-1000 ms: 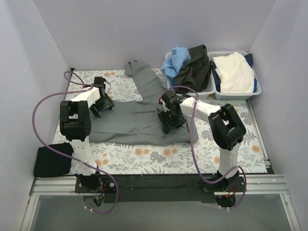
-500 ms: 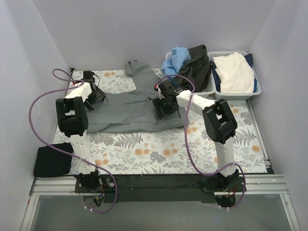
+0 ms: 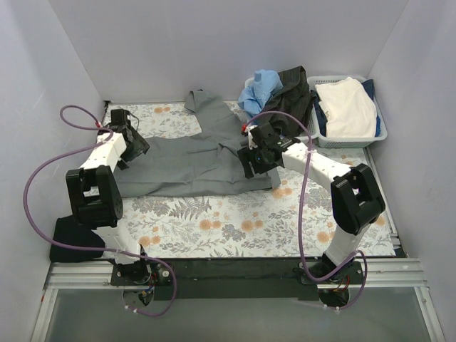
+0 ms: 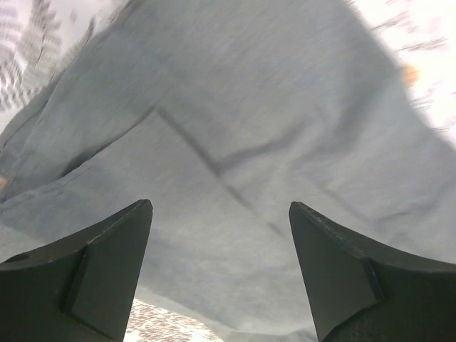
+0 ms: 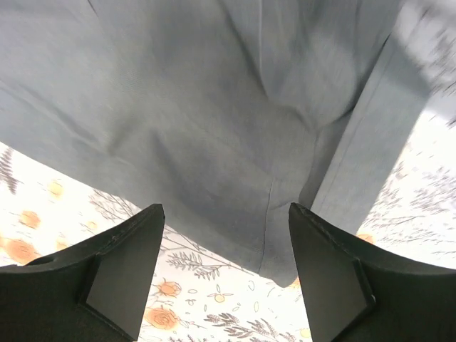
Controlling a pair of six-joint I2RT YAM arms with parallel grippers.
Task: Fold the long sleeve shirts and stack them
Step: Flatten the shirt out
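Note:
The mid-grey long sleeve shirt (image 3: 192,160) lies spread on the floral table, one sleeve running up to the back wall. It fills the left wrist view (image 4: 235,128) and the upper right wrist view (image 5: 214,107). The black shirt (image 3: 75,239) lies folded at the near left corner. My left gripper (image 3: 132,142) is open and empty above the shirt's left edge. My right gripper (image 3: 258,158) is open and empty above the shirt's right edge, where the hem corner meets the tablecloth.
Two white lattice baskets stand at the back right: one (image 3: 299,135) holds blue and dark cloth, the other (image 3: 381,132) holds white cloth. Purple cables loop from both arms. Grey walls close in the left, back and right.
Both arms have moved: the left gripper went further left and back along the shirt's edge, the right gripper shifted back. The grey shirt now lies flatter and wider.

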